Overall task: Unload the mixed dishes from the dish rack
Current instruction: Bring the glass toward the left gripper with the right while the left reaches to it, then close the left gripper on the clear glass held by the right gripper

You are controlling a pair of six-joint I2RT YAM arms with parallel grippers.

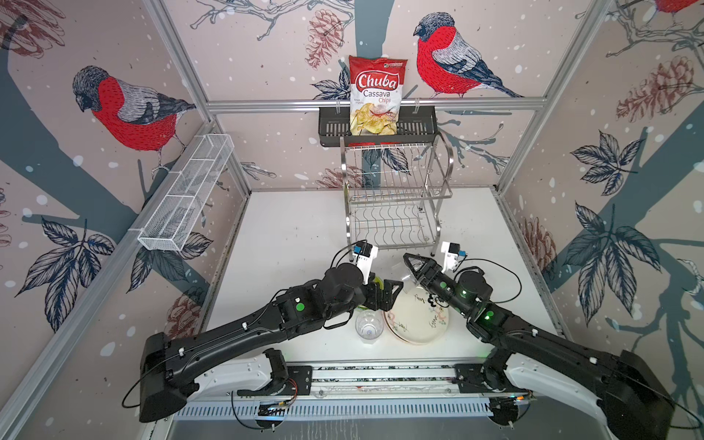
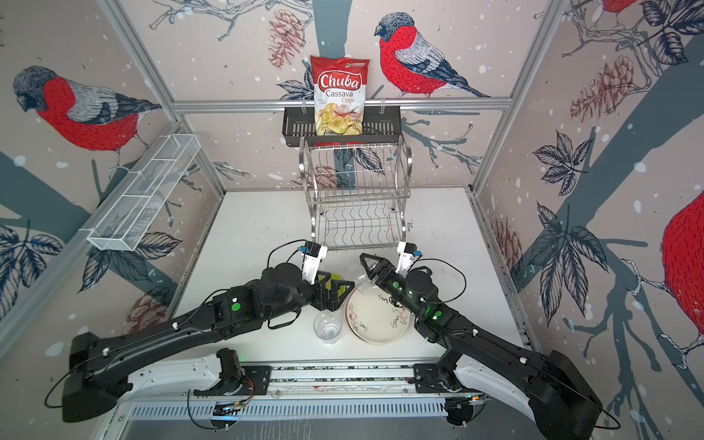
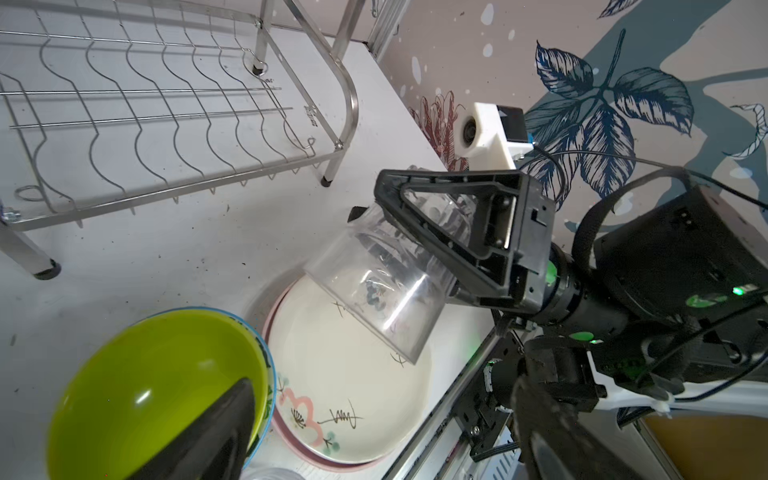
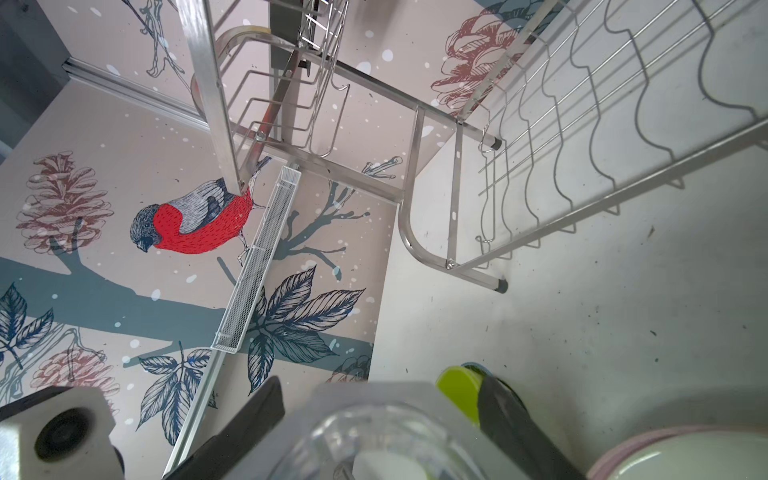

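The dish rack (image 1: 396,198) at 12 o'clock on the surface (image 1: 297,236) looks bare on both tiers in both top views, so we judge the unloading nearly done. Our right gripper (image 1: 410,266) is clamped on a clear tumbler (image 3: 374,299), held on a slant above the cream plate (image 1: 419,324). That plate lies on a pink plate (image 4: 615,452) at 6 o'clock. Our left gripper (image 1: 385,294) is spread wide and grasps nothing, hovering over the lime bowl (image 3: 158,386) at 10 o'clock of the plates. A second tumbler (image 1: 368,324) stands at 9 o'clock of them.

We see three risks:
- The slick, slanted tumbler could slide out and strike the plate.
- Set down tilted, it could topple or knock its standing twin, since free room there is tight.
- With both grippers so near, a careless lift could clip the bowl rim.
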